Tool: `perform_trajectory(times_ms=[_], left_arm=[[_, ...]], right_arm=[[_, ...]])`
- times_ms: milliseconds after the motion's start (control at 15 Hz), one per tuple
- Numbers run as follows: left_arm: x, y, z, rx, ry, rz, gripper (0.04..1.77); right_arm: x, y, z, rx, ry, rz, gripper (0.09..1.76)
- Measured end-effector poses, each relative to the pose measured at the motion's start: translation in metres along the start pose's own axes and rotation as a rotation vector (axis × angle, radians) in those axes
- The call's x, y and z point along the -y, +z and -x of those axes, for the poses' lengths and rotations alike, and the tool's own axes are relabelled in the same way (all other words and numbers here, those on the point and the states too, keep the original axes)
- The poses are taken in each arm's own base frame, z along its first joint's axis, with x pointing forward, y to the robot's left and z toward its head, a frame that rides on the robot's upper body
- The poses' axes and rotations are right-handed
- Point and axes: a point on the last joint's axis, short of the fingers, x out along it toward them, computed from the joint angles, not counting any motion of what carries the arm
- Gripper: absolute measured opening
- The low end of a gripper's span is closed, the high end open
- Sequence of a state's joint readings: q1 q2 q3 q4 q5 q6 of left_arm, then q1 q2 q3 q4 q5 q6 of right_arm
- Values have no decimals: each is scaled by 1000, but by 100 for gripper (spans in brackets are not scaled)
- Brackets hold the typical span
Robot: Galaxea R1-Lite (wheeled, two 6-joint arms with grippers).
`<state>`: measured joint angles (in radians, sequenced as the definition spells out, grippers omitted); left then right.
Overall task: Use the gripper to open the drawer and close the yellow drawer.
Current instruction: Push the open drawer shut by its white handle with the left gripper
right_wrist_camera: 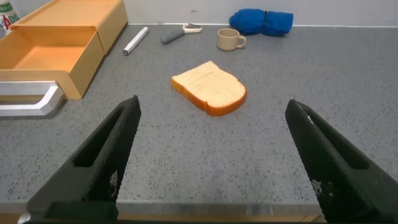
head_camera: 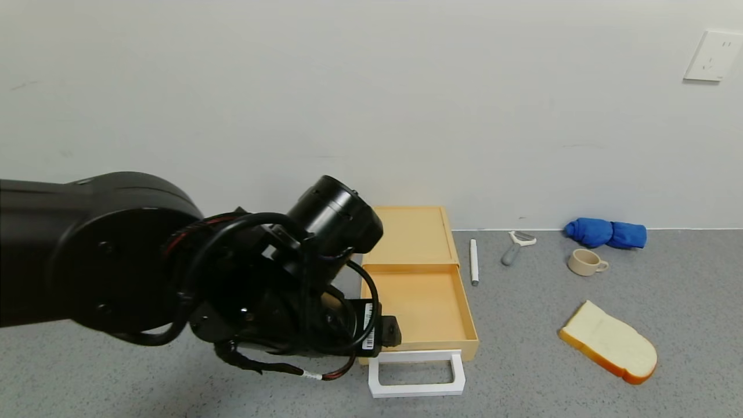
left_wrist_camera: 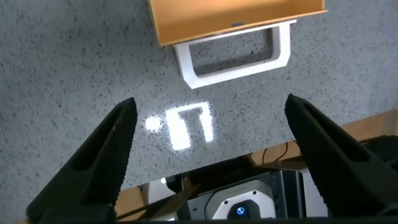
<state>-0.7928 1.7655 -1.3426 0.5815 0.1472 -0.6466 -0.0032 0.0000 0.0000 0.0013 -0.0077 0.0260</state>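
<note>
The yellow drawer (head_camera: 421,307) stands pulled out of its flat matching box (head_camera: 412,235), and its tray looks empty. Its white loop handle (head_camera: 417,373) points toward me. My left gripper (head_camera: 388,334) hovers at the drawer's front left corner, well above the table. In the left wrist view the left gripper (left_wrist_camera: 210,106) is open and empty, with the handle (left_wrist_camera: 236,56) beyond its fingertips and not touched. My right gripper (right_wrist_camera: 213,106) is open and empty high over the table's front edge, and is out of the head view. The drawer (right_wrist_camera: 46,56) shows far off in the right wrist view.
To the right of the drawer lie a white pen (head_camera: 474,261), a peeler (head_camera: 514,247), a beige cup (head_camera: 586,262), a blue cloth (head_camera: 606,233) and a slice of bread (head_camera: 609,342). The wall stands right behind the box. The table's front edge (left_wrist_camera: 249,155) is near.
</note>
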Motion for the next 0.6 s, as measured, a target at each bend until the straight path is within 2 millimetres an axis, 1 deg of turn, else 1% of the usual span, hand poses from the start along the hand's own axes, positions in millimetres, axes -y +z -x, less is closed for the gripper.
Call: perform_trajectory(times_ms=[200, 400, 600], left_arm=[[21, -2, -21, -18, 68, 23, 172], [38, -8, -39, -40, 81, 20, 172], [47, -11, -54, -80, 100, 38, 172]], right_arm=[[0, 0, 0, 0, 0, 0, 171], [0, 0, 0, 0, 0, 0, 171], [0, 0, 0, 0, 0, 0, 171]])
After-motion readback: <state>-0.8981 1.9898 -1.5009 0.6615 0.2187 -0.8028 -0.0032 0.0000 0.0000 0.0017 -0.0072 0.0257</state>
